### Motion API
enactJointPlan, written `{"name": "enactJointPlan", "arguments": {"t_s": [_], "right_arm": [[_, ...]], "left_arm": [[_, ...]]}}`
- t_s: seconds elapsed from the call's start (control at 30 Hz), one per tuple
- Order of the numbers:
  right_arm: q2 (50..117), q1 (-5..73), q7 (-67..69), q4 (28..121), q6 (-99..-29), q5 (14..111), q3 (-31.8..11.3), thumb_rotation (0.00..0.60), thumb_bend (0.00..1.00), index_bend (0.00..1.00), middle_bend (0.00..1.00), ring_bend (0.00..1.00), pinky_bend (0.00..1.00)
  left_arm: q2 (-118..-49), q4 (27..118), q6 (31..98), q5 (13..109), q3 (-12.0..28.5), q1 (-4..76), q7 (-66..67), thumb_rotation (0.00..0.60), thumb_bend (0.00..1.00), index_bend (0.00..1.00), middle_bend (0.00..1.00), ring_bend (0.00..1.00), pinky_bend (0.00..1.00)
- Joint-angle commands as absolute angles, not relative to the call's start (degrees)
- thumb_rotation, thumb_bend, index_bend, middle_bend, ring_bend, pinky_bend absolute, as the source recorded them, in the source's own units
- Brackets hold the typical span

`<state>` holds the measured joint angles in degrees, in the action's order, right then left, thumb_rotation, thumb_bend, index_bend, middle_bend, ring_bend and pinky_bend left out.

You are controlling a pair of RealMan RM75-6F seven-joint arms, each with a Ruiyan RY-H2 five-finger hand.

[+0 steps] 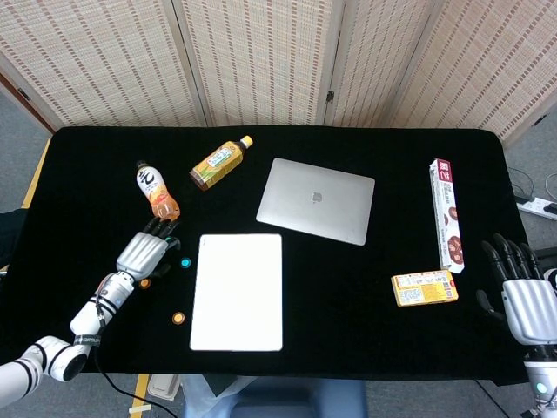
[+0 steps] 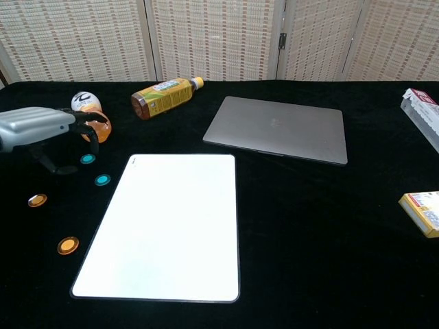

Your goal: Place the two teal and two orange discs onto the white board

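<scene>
Discs: two teal (image 2: 88, 159) (image 2: 102, 180) and two orange (image 2: 38, 200) (image 2: 68, 245) lay on the cloth left of the board (image 2: 168, 226), none on it yet. I hovered my left hand (image 1: 144, 254), fingers spread and empty, above the teal pair for a pick; right hand (image 1: 522, 296) held open above the table, well apart.

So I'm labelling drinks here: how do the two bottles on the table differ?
The tea bottle is amber with a yellow label and cap, pointing up-right; the orange drink bottle has a white label, its top pointing up-left. The left hand hovers near the orange one, not the tea one. Both lie on their sides.
</scene>
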<state>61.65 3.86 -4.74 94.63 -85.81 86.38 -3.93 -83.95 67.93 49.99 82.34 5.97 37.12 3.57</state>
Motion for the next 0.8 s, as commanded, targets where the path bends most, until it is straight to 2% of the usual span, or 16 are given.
{"name": "enactJointPlan", "arguments": {"t_s": [0.03, 0.3, 0.8], "right_arm": [[61.69, 3.82, -4.61, 94.54, -85.78, 86.34, -3.88, 0.600, 0.43, 0.00, 0.00, 0.00, 0.00], [61.80, 3.73, -4.27, 94.30, -85.69, 86.12, -3.82, 0.600, 0.43, 0.00, 0.00, 0.00, 0.00], [61.83, 3.49, -4.31, 94.43, -85.81, 86.01, -3.71, 0.600, 0.43, 0.00, 0.00, 0.00, 0.00]], "left_arm": [[-85.32, 66.79, 49.31, 81.90, 5.61, 37.87, 4.53, 0.600, 0.41, 0.38, 0.00, 0.00, 0.00], [-88.42, 64.83, 47.82, 80.36, 5.38, 39.28, 5.35, 0.600, 0.41, 0.36, 0.00, 0.00, 0.00], [-91.08, 61.11, 48.02, 78.68, 4.32, 39.18, 5.92, 0.600, 0.41, 0.40, 0.00, 0.00, 0.00]]}}
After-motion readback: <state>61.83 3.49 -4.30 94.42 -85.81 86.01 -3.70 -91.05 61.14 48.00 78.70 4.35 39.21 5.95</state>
